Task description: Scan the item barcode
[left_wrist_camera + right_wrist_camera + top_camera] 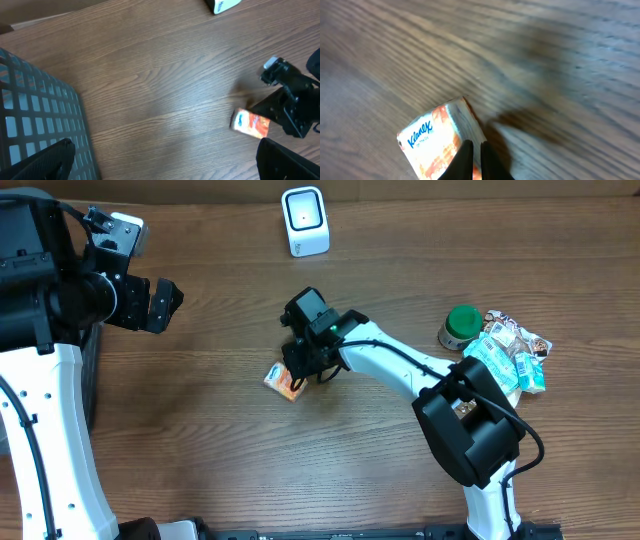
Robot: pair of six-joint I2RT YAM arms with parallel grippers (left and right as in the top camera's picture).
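Note:
The item is a small orange and white Kleenex tissue pack (283, 380) lying on the wooden table, left of centre. It also shows in the left wrist view (250, 123) and fills the lower left of the right wrist view (432, 142). My right gripper (302, 368) (476, 160) is down at the pack's right edge, its fingers pinched together, holding nothing. The white barcode scanner (305, 220) (222, 5) stands at the table's far edge. My left gripper (165, 305) (165, 162) hangs wide open at the far left, holding nothing.
A green-lidded can (460, 327) and a heap of snack packets (510, 352) lie at the right. A grey-blue mesh basket (35, 115) sits under the left arm at the table's left edge.

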